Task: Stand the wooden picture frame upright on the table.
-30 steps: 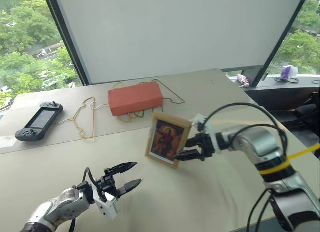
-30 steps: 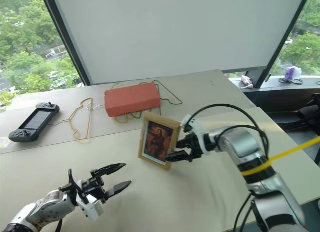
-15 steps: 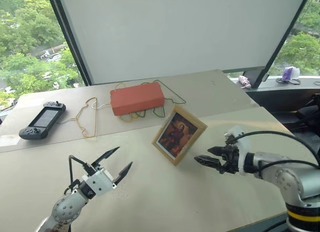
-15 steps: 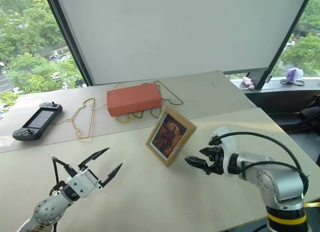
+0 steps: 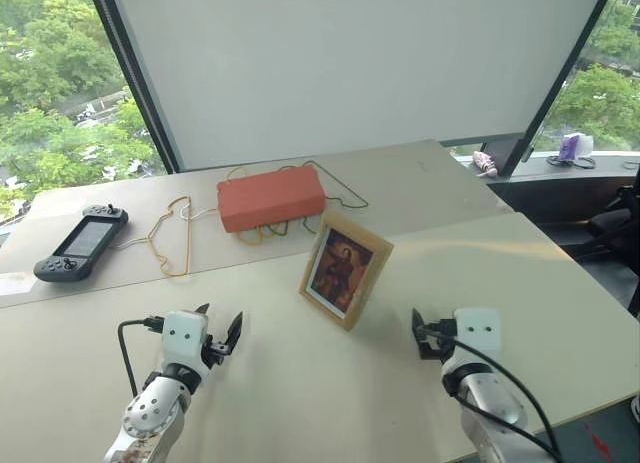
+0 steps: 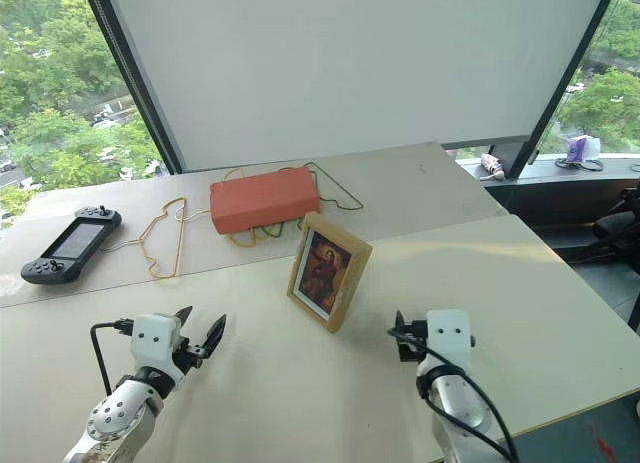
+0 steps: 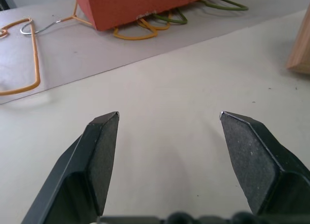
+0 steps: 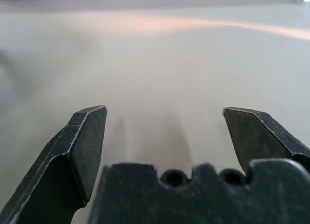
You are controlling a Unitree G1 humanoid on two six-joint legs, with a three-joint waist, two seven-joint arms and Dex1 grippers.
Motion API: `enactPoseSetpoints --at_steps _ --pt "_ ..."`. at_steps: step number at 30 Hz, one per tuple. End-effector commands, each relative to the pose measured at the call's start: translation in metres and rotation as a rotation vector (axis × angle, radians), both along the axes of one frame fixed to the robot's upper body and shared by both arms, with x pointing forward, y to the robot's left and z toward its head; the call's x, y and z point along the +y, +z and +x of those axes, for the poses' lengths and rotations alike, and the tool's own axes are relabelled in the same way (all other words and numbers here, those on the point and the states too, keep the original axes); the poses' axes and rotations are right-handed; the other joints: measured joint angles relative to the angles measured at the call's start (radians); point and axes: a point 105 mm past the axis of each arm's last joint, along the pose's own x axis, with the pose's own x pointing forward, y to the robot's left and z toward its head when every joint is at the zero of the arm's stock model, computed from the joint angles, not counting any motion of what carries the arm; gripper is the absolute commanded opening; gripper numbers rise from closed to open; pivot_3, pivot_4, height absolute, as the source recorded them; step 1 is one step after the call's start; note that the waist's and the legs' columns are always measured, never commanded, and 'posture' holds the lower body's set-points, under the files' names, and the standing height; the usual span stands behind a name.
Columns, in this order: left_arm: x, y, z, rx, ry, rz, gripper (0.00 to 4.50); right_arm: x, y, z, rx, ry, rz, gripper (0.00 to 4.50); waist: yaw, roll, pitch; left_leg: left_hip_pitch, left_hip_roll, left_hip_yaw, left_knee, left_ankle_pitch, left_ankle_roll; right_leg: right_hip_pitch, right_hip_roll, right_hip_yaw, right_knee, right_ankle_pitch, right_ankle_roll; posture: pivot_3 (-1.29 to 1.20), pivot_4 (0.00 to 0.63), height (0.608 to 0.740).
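Note:
The wooden picture frame point(image 5: 345, 273) stands upright on the table point(image 5: 300, 393), near its middle, with the brownish portrait facing me; nothing touches it. My left gripper point(image 5: 222, 321) hovers low over the table at the near left, open and empty, pointing forward; its wrist view shows the fingers point(image 7: 104, 146) wide apart over bare tabletop, with a corner of the frame point(image 7: 301, 50) off to one side. At the near right my right gripper point(image 5: 420, 333) is open and empty, a short way from the frame, and its fingers point(image 8: 87, 137) are spread over bare table.
An orange-red box point(image 5: 272, 196) lies behind the frame on yellow and green wire hangers. A bent orange wire hanger point(image 5: 170, 233) and a black game controller point(image 5: 80, 243) lie at the far left. A seam runs across the table.
My right gripper let go of the frame and drew back to the near right. The frame tipped, then settled upright. My left gripper rolled and shifted slightly left, staying open.

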Motion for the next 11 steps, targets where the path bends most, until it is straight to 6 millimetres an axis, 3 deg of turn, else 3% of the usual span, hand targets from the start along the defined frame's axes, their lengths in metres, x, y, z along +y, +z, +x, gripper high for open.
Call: enactPoseSetpoints --at_steps 1,11 --pt "-0.007 0.006 -0.001 -0.006 -0.002 -0.030 3.60 -0.008 0.014 0.002 -0.091 -0.055 -0.013 4.44 0.003 0.000 0.000 0.000 0.000 0.000 0.000 0.000 0.000 0.000 0.000 0.000 0.000 0.000 0.000 0.00 0.150 0.740" --pt "-0.005 0.006 0.000 0.008 0.022 -0.049 3.60 0.001 0.015 0.006 -0.126 -0.006 -0.041 4.44 0.005 0.000 0.000 0.001 0.000 0.000 -0.001 -0.001 0.001 0.000 0.001 0.000 -0.001 -0.002 -0.004 0.00 0.150 0.740"
